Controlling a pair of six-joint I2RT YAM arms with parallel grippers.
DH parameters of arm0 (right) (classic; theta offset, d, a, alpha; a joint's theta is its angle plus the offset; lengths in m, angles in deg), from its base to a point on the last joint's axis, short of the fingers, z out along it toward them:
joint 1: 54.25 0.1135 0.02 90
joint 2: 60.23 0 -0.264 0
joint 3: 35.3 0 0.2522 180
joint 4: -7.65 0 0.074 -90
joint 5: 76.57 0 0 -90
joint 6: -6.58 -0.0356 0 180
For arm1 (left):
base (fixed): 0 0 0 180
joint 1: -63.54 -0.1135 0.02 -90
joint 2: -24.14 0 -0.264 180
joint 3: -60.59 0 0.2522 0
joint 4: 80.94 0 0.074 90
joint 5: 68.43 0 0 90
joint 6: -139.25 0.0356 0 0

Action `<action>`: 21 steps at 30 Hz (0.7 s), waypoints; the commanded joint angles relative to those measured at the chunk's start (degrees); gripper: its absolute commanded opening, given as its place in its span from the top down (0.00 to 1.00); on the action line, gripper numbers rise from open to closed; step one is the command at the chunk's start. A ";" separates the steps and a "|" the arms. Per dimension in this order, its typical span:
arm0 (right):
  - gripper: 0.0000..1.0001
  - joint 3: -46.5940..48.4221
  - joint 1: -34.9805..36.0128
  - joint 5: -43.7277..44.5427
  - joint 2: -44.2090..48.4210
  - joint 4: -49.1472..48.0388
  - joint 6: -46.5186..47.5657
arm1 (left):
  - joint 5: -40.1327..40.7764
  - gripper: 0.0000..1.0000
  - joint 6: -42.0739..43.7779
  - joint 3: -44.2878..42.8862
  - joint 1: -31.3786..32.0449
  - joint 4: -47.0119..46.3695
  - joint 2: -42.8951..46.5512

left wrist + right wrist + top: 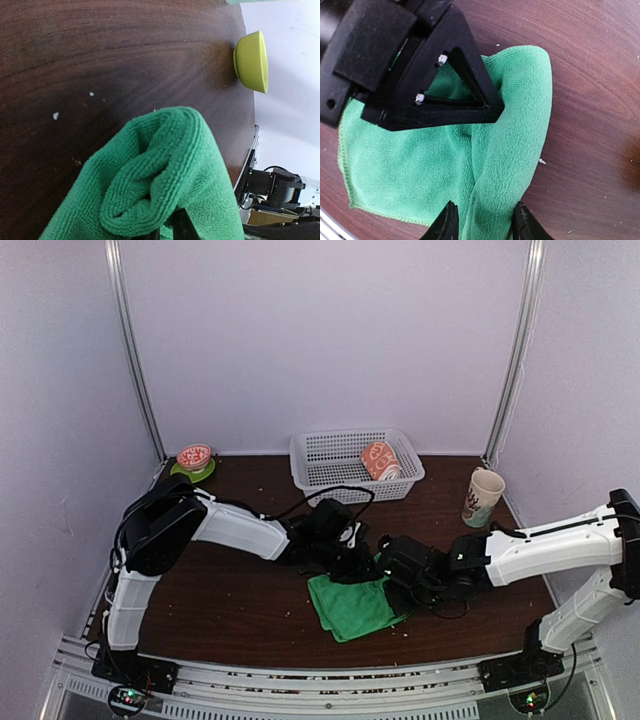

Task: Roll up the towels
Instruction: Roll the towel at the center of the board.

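The green towel (350, 608) lies on the dark table just in front of both grippers. Its far edge is curled into a loose roll (520, 135). My left gripper (167, 229) is shut on the thick rolled fold of the green towel (150, 185), at the roll's left end (345, 565). My right gripper (485, 227) is open, its fingertips (447, 225) standing on either side of the roll's other end (397, 578). The peach-orange bunny towel (380, 460) sits rolled inside the white basket (320, 475).
The basket stands at the back centre. A patterned cup (483, 497) stands at the back right. A yellow-green bowl (194, 468) sits at the back left, also seen on its side as the bowl (252, 60). Small white crumbs (55, 116) dot the wood.
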 commanded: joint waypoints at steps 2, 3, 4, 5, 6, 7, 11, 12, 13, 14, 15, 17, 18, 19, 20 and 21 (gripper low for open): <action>0.55 -3.38 -4.61 -7.67 6.54 -4.15 -0.47 | 1.35 0.89 1.41 0.81 -0.68 -0.08 -1.26; 0.55 -4.61 -6.23 -9.64 7.94 -5.57 -1.19 | 1.33 0.89 1.40 0.83 -0.68 -0.21 -1.30; 0.54 -5.97 -7.97 -11.67 9.16 -6.83 -2.01 | 1.33 0.89 1.34 0.83 -0.68 -0.28 -1.37; 0.54 -7.06 -9.52 -13.52 10.13 -8.18 -2.70 | 1.32 0.89 1.31 0.91 -0.70 -0.22 -1.45; 0.54 -8.23 -10.97 -15.84 10.78 -9.59 -3.12 | 1.41 0.89 1.26 0.92 -0.68 -0.30 -1.48; 0.53 -9.25 -12.22 -17.57 11.21 -10.78 -3.36 | 1.41 0.89 1.26 0.96 -0.72 -0.32 -1.54; 0.50 -10.20 -17.40 -23.29 10.03 -12.44 -2.05 | 1.41 0.90 1.38 1.25 -0.68 -0.46 -1.82; 0.50 -10.51 -18.69 -24.77 9.32 -13.53 -1.75 | 1.47 0.90 1.32 1.38 -0.68 -0.47 -1.83; 0.50 -10.89 -20.03 -26.65 8.99 -14.66 -1.54 | 1.49 0.90 1.34 1.48 -0.68 -0.54 -1.83; 0.50 -11.34 -21.41 -29.00 8.45 -15.75 -1.48 | 1.50 0.90 1.35 1.59 -0.68 -0.55 -1.83; 0.50 -11.70 -22.56 -30.82 7.68 -16.72 -1.29 | 1.43 0.90 1.31 1.69 -0.68 -0.62 -1.83; 0.49 -11.87 -24.24 -34.28 6.83 -18.35 -0.96 | 1.44 0.90 1.28 1.79 -0.68 -0.58 -1.80; 0.50 -11.84 -24.84 -35.35 6.49 -18.96 -0.77 | 1.48 0.90 1.24 1.88 -0.68 -0.68 -1.83; 0.51 -11.59 -25.08 -36.18 5.94 -18.99 -0.52 | 1.48 0.90 1.29 1.89 -0.68 -0.76 -1.83; 0.53 -11.08 -25.13 -36.86 5.26 -18.79 0.04 | 1.42 0.90 1.32 1.82 -0.68 -0.80 -1.88; 0.55 -10.57 -25.13 -37.49 4.50 -18.36 0.60 | 1.41 0.90 1.28 1.72 -0.68 -0.74 -1.91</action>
